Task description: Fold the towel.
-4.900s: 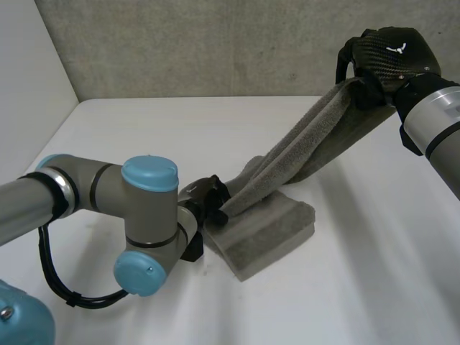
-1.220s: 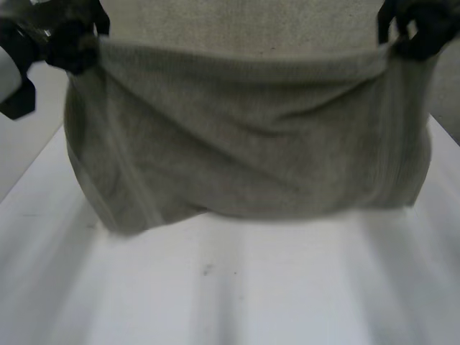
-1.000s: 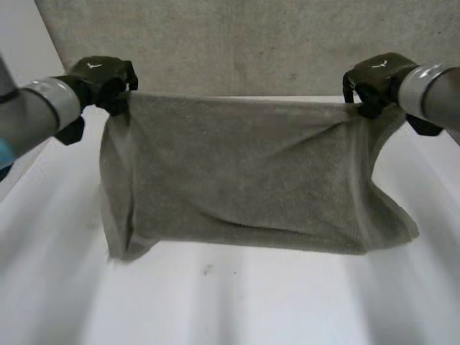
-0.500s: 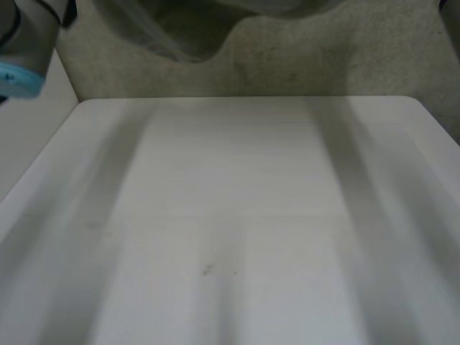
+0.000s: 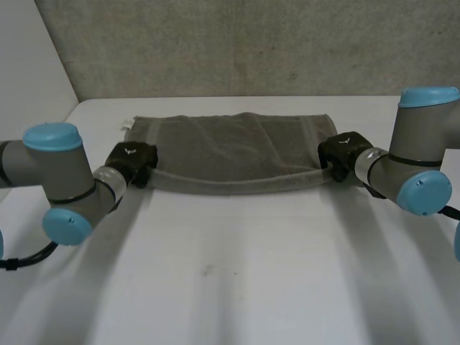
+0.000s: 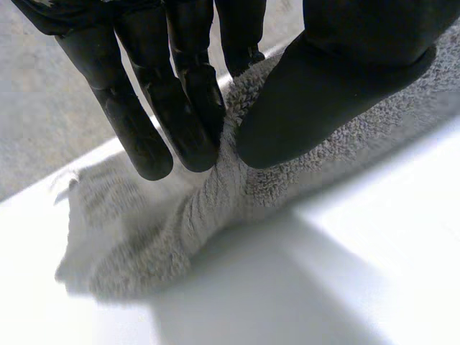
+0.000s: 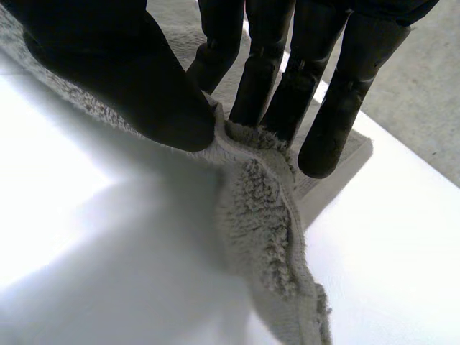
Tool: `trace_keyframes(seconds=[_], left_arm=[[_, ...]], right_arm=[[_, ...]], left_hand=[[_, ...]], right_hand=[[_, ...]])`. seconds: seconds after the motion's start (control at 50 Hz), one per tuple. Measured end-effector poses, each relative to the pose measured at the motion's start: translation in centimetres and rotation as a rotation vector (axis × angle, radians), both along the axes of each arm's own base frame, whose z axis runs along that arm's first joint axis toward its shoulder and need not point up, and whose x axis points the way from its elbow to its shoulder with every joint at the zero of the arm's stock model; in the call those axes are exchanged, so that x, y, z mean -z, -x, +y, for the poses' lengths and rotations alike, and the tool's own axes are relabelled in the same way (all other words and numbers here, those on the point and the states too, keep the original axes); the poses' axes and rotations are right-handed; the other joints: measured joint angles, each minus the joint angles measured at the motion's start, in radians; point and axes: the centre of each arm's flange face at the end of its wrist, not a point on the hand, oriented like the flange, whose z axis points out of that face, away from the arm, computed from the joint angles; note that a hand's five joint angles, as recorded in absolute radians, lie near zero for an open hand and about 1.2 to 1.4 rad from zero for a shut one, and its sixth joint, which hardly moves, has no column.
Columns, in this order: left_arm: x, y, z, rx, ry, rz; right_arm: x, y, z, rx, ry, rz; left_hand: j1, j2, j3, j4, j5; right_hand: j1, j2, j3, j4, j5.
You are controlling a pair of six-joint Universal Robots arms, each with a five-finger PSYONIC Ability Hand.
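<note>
At the left, the left hand pinches the towel's near corner between thumb and fingers, low over the tabletop. The towel lies spread across the far half of the tabletop. Its near edge is stretched in a shallow curve between the two grips, which stops the cloth bunching. At the right, the right hand pinches the other near corner the same way. Holding both corners likely readies that edge to be carried over for a fold.

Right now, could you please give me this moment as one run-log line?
towel: spread on table | left robot hand: pinching near corner | right robot hand: pinching near corner
</note>
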Motion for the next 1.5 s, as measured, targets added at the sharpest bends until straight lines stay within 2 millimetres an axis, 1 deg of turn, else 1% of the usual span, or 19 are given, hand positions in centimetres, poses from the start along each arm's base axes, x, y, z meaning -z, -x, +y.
trace_keyframes(seconds=[0.16,0.18,0.34,0.44,0.5,0.58,0.66,0.74,0.76,0.84,0.9,1.02,1.16,1.28,1.3,1.34,1.36,1.38,1.5], left_arm=[[-1.8,-1.0,3.2,0.021,-0.011,-0.057],[-2.8,-1.5,4.8,0.028,-0.011,-0.077],[-6.0,-4.6,11.7,0.046,-0.038,-0.215],[-8.1,-5.8,14.8,0.074,0.004,-0.326],[-9.1,-6.0,15.2,0.090,0.057,-0.367],[-9.6,-5.7,14.2,0.109,0.114,-0.376],[-8.8,-4.5,11.5,0.135,0.155,-0.365],[-6.9,-2.8,7.4,0.157,0.190,-0.354],[-6.9,-2.8,7.4,0.157,0.190,-0.354],[-4.3,-1.0,2.3,0.157,0.230,-0.348],[-3.5,-0.7,1.0,0.153,0.239,-0.347],[-0.6,0.5,-3.8,0.141,0.283,-0.342],[0.8,1.1,-6.1,0.133,0.329,-0.334],[1.4,1.5,-6.8,0.136,0.346,-0.330],[1.5,1.7,-6.7,0.140,0.347,-0.330],[1.6,2.0,-6.6,0.146,0.348,-0.329],[1.6,2.3,-6.4,0.153,0.349,-0.329],[1.5,2.5,-6.3,0.156,0.350,-0.328],[-0.1,3.4,-5.7,0.170,0.378,-0.314]], right_arm=[[-3.9,0.9,3.3,-0.032,0.009,0.018],[-5.2,1.6,5.0,-0.046,0.008,0.050],[-8.8,4.9,11.3,-0.092,-0.014,0.231],[-10.3,6.1,12.7,-0.115,0.042,0.309],[-10.7,6.1,12.4,-0.121,0.095,0.326],[-10.1,5.7,10.5,-0.122,0.185,0.331],[-8.3,4.9,7.6,-0.115,0.272,0.324],[-5.7,4.0,4.5,-0.112,0.336,0.314],[-5.7,4.0,4.5,-0.112,0.336,0.314],[-2.7,2.9,1.8,-0.115,0.378,0.303],[-1.9,2.6,1.2,-0.116,0.386,0.300],[0.7,1.8,-1.3,-0.106,0.415,0.294],[2.2,1.3,-2.4,-0.103,0.418,0.296],[2.9,1.0,-3.0,-0.086,0.419,0.304],[3.0,1.1,-3.2,-0.072,0.420,0.309],[3.0,1.1,-3.5,-0.053,0.422,0.315],[2.7,1.3,-3.7,-0.026,0.427,0.321],[2.6,1.3,-3.8,-0.015,0.429,0.322],[-1.1,2.3,-5.0,0.159,0.467,0.264]], left_hand=[[0.000,0.000,0.000,0.000,0.000],[0.000,0.000,0.000,0.000,0.000],[0.000,0.000,0.000,0.000,0.000],[0.000,0.001,0.000,0.000,0.000],[0.000,0.001,0.000,0.000,0.004],[0.000,0.001,0.000,0.000,0.004],[0.000,0.001,0.000,0.000,0.006],[0.000,0.001,0.000,0.000,0.008],[0.000,0.001,0.000,0.000,0.008],[0.000,0.001,0.000,0.000,0.008],[0.000,0.001,0.000,0.000,0.008],[0.000,0.001,0.000,0.000,0.008],[0.000,0.001,0.000,0.000,0.008],[0.000,0.002,0.000,0.000,0.008],[-0.290,-0.296,-0.295,-0.296,-0.269],[-0.489,-0.540,-0.510,-0.515,-0.491],[-0.763,-0.791,-0.781,-0.793,-0.763],[-0.848,-0.893,-0.892,-0.882,-0.856],[-0.984,-1.034,-1.032,-1.032,-0.991]], right_hand=[[0.000,0.000,0.000,0.000,0.000],[0.000,0.000,0.000,0.000,0.000],[0.000,0.000,0.000,0.000,0.000],[0.000,0.000,0.000,0.000,0.000],[0.000,0.000,0.000,0.000,0.000],[0.000,0.000,0.000,0.000,0.001],[0.000,0.000,0.000,0.000,0.002],[0.000,0.000,0.000,0.000,0.002],[0.000,0.000,0.000,0.000,0.002],[0.000,0.000,0.000,0.000,0.003],[0.000,0.000,0.000,0.000,0.003],[0.000,0.000,0.000,0.000,0.003],[0.000,0.000,0.000,0.000,0.004],[-0.049,-0.046,-0.048,-0.030,-0.026],[-0.392,-0.391,-0.388,-0.363,-0.330],[-0.645,-0.619,-0.611,-0.612,-0.568],[-0.872,-0.842,-0.838,-0.821,-0.778],[-0.998,-0.882,-0.887,-0.889,-0.855],[-1.178,-1.019,-1.024,-1.021,-0.991]])
